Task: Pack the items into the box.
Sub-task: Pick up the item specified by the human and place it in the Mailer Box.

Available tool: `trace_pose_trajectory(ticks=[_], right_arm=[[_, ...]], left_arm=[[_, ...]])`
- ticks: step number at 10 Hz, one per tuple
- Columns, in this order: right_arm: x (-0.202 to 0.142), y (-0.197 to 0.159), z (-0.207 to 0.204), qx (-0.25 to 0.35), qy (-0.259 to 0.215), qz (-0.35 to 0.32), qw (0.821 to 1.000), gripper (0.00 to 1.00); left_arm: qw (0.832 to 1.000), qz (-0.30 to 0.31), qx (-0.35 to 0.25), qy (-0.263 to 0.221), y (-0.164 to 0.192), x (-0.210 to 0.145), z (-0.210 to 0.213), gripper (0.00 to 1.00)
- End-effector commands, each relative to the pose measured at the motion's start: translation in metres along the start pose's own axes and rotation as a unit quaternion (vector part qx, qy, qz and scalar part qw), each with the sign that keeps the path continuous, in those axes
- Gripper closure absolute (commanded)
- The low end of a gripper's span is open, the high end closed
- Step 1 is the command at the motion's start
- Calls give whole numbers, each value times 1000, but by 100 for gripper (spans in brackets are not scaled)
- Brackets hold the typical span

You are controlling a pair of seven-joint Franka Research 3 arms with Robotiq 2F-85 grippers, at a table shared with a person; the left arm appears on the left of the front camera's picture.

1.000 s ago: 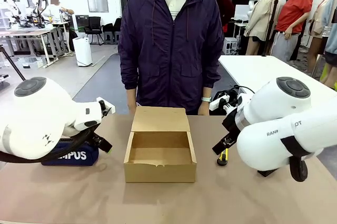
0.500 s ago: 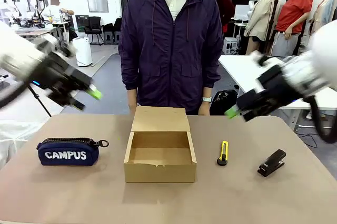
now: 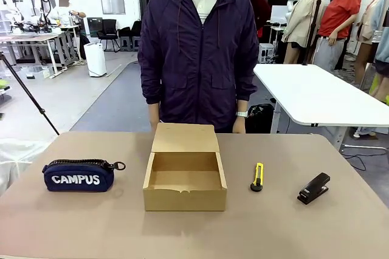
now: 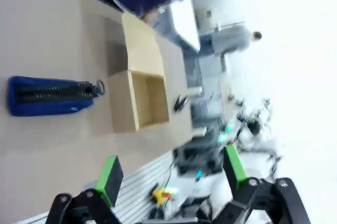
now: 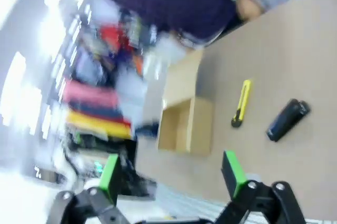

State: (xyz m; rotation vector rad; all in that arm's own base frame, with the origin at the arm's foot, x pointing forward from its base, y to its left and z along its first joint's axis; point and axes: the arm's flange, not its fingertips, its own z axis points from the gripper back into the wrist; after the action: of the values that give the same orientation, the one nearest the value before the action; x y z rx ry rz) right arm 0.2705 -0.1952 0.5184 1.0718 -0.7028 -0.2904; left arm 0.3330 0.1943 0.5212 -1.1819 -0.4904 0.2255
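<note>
Box: set at the middle of the bench, closest of all things to the near edge; the lid flap is folded back toward the far edge and the inside is seen bare.
Stapler: laid toward the right edge, well apart from the box, with nothing touching it.
Utility knife: laid between the box and the stapler, just beside the box's right wall, lengthwise from near to far.
Pouch: lettered "CAMPUS", laid toward the left edge; it is counted among the items.
Person: stood at the far edge behind the box, arms hung down, nothing handled.
Left pincer: held high and clear of the bench, jaws spread fully, nothing gripped.
Right pincer: likewise raised well away, jaws spread fully, nothing gripped.
Done: judged to be nothing beyond the box being opened; no item is packed.
Left: the stapler, the utility knife and the pouch are to be picked up and placed inside; closing the flap may be called for afterwards.
</note>
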Motion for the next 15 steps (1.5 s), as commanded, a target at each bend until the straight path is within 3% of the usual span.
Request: trace_pose_trajectory(ticks=[1,2,3,15], right_arm=[[-61,-46,-20,7,-58,-39,998,0],[-61,-55,-24,-49,-71,-66,994,0],[2,-27,22,-4,-38,-36,999,0],[2,-27,22,-4,-38,-36,999,0]], left_arm=[[992,11,-57,-110,38,-22,-1,0],[990,33,-52,-124,48,-22,2,0],[997,25,-26,-62,30,-11,22,0],[997,25,-26,-62,30,-11,22,0]])
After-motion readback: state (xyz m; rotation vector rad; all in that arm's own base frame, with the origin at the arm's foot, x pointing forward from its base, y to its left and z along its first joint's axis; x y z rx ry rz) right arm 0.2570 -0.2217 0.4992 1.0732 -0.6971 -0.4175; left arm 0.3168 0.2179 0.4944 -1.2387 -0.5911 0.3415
